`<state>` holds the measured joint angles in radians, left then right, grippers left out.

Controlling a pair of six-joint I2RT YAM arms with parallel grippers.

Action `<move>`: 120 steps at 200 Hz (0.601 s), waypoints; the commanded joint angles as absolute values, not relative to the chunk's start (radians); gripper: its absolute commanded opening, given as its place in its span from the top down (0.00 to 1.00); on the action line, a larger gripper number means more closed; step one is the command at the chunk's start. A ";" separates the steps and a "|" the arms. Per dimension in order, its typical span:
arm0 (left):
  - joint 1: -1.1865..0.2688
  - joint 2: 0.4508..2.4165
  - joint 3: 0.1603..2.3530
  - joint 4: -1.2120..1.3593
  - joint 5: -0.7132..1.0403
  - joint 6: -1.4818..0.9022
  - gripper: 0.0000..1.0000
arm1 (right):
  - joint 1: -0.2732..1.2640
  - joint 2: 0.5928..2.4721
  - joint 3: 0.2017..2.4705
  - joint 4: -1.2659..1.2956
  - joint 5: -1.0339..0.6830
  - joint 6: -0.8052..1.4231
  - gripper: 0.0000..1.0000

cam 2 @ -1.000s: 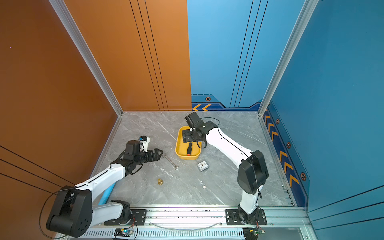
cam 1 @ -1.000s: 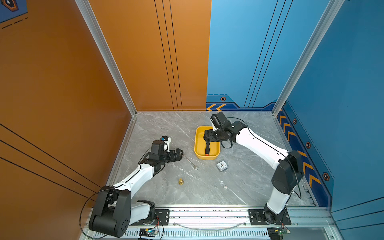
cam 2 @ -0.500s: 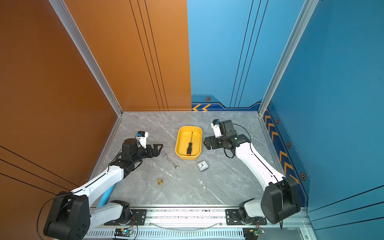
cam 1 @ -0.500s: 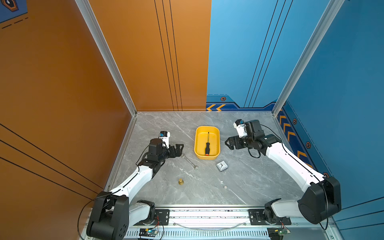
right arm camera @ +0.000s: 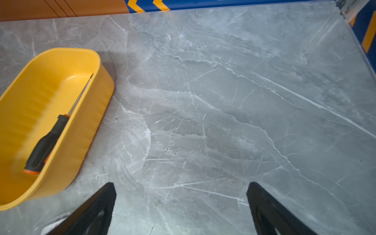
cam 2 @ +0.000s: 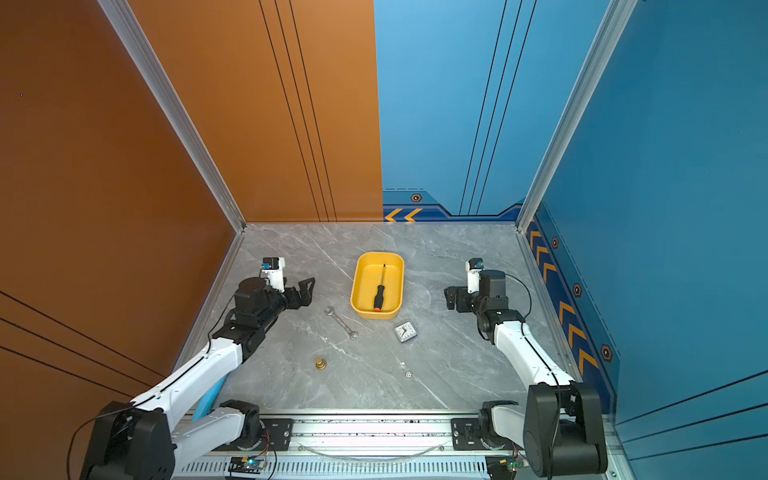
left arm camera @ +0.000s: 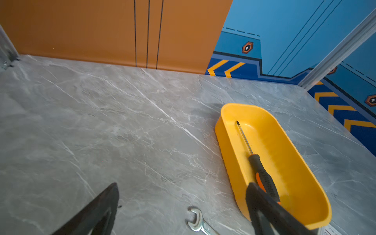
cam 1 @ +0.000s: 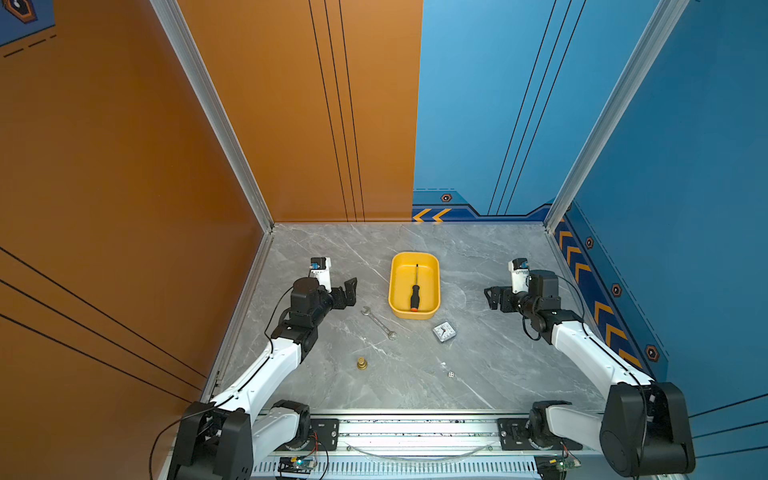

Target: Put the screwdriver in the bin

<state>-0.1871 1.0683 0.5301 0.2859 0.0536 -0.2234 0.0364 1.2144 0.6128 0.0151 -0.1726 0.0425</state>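
Left gripper (cam 1: 348, 291): jaws spread wide, nothing between them, held over bare grey marble tabletop (cam 1: 316, 245) well left of the bin. In the left wrist view its two black fingers (left arm camera: 95, 211) frame open table; one finger overlaps the bin's near corner in that view only.

Brass stepped fitting (cam 1: 362, 363): small, upright, alone on the near part of the table.

Silver wrench (cam 1: 377, 323): open-ended, lying flat and diagonal just left of the bin's near corner, not touching it. One open end shows in the left wrist view (left arm camera: 196, 220).

Bin (cam 1: 392, 286): yellow tub with rounded corners, mid-table, long axis running away from the robot. No label or writing visible on its walls.

Screwdriver (cam 1: 414, 291): lies flat inside the bin, along its length. Shaft tip points to the far end, black handle with orange cap toward the near end. No grip on it. No brand mark readable on the handle.

Small clock (cam 1: 444, 332): pale square case, dark hands on a white face, just in front of the bin's near right corner. The dial markings are too small to read.

White die (cam 1: 451, 374): near edge of the table, pips too small to count; a white speck lies beside it.

Right gripper (cam 1: 493, 297): released, jaws fully apart and empty, over bare table right of the bin. In the right wrist view the fingers (right arm camera: 270, 211) straddle only marble.
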 commanded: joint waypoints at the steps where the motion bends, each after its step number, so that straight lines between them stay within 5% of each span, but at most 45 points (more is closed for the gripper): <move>1: -0.167 1.029 0.472 0.332 -0.066 -0.155 0.02 | 0.025 1.221 0.517 0.291 -0.088 0.019 0.01; 120: -0.009 1.196 0.288 0.727 -0.094 -0.060 0.02 | -0.029 1.434 0.256 1.028 0.010 0.092 0.01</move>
<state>-0.0311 1.1473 0.3080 0.5972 -0.0761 -0.0715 -0.0200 1.3685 0.2958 0.8253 -0.0204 0.0696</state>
